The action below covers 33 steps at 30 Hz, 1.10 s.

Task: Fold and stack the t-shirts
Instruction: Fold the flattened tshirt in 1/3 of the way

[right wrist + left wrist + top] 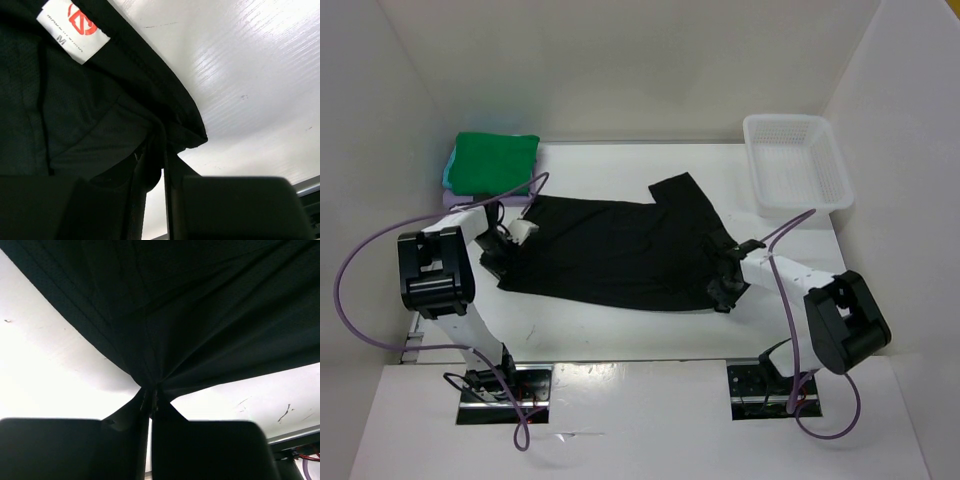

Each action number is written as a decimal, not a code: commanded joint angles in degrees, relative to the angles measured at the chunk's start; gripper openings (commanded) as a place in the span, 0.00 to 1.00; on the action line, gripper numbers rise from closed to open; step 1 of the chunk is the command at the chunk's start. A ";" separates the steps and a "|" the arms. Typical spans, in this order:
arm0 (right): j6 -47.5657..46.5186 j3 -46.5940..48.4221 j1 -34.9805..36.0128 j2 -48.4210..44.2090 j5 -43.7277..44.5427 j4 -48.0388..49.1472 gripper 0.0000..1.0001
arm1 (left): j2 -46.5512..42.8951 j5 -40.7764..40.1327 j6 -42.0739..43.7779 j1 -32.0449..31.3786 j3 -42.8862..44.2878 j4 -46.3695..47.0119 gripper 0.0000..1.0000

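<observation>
black t-shirt spread on white table, left gripper and right gripper each pinched closed on its edge

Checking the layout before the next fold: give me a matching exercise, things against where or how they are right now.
Things:
1 black t-shirt
2 green t-shirt
3 white bin
4 left gripper

Places or states:
A far right corner
B shut on a shirt's edge
C far left corner, folded
D spread across the middle

Pairs: 1-D, 2-C, 3-A, 4-B.
</observation>
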 commanded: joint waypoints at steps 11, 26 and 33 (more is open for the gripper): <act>1.52 1.90 1.31 -7.77 2.49 -7.01 0.20 | -12.79 2.48 5.97 -0.28 -8.57 -6.76 0.00; 5.57 4.26 6.59 -18.06 0.28 -13.76 0.78 | -20.79 -10.53 11.15 -0.81 -14.11 -12.76 0.86; -9.87 31.40 9.49 -6.49 8.63 -14.23 0.89 | -18.79 -4.22 12.05 9.65 6.68 -12.94 1.00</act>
